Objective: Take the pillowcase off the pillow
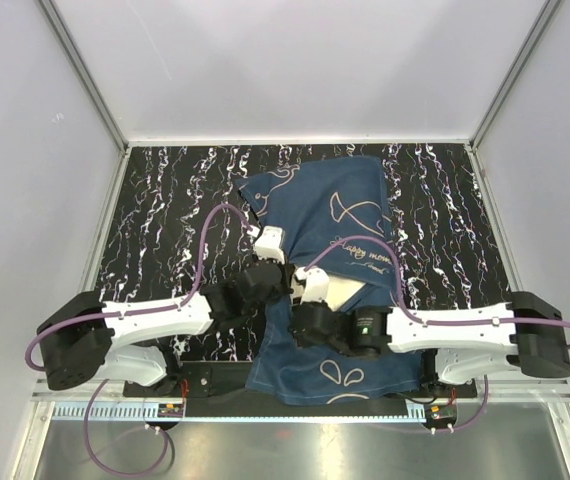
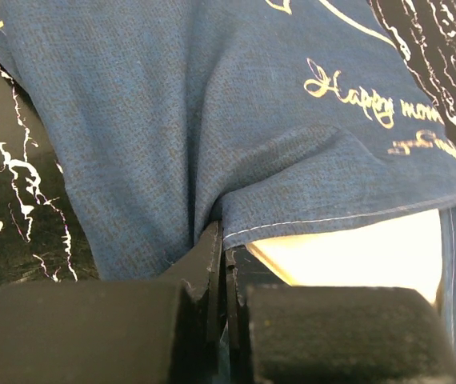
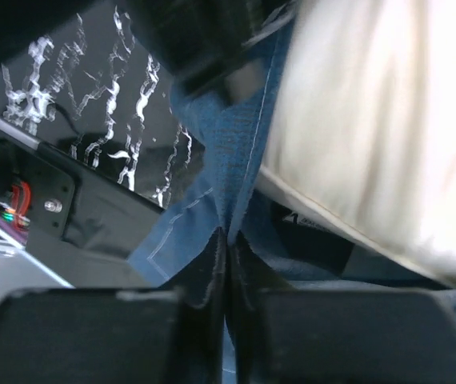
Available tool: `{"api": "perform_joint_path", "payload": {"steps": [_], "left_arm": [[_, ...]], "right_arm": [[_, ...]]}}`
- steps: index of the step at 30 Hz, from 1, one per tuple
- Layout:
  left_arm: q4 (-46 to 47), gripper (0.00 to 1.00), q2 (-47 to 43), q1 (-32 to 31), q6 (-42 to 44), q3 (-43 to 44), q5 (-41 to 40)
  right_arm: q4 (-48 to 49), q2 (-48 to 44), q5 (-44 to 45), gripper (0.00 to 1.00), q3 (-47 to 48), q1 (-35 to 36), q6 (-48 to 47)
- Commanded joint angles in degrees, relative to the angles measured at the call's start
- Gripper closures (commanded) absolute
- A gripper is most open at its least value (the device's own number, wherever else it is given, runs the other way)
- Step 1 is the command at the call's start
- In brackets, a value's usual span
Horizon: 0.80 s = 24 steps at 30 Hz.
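Pillowcase point(image 1: 335, 215) pinched: left pincer point(image 2: 224, 250), right pincer point(image 3: 228, 240) (arms converging).

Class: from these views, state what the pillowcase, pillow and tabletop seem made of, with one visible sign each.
Pillowcase: matte woven cloth, perhaps cotton; visible weave, stitched hem. Pillow: smooth cream fabric, seamed edge; fibre unclear. Tabletop: hard black marble-look surface, white veins; possibly printed.

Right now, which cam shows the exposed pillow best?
Right wrist: the pillow fills the upper right, edge seam visible, though washed out. Left wrist shows a cream wedge under the pillowcase hem. Top external shows only a small sliver.
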Motion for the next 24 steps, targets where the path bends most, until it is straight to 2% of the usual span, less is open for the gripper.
{"api": "perform_joint_path", "payload": {"steps": [1,5,10,16,20,24], "left_arm": [[6.43,1.00,0.44,-0.42,-1.17,4.59,-1.89],[5.90,1.00,-0.35,-0.43,-1.00,5.73,-1.71],[5.28,1.00,-4.29,-0.43,-2.22,5.83,-1.45],[6.34,1.00,-6.94,-0.43,-2.14,6.96,-2.59],[5.29,1.00,-7.90,-0.43,-1.61,8.90,-2.41],[4.14,1.00,-12.11,-0.43,-1.61,8.64,-2.94]], "right_arm": [[1.42,3.79,0.49,1.00,4.11,4.08,2.03],[1.24,6.61,0.76,1.00,2.89,5.31,4.59],[5.63,5.12,0.76,1.00,-4.30,5.49,8.89],[8.19,5.55,0.49,1.00,-7.83,5.58,12.23],[7.41,5.99,1.28,1.00,-9.50,5.58,14.96],[6.34,2.67,2.87,1.00,-12.92,5.58,18.47]]}}
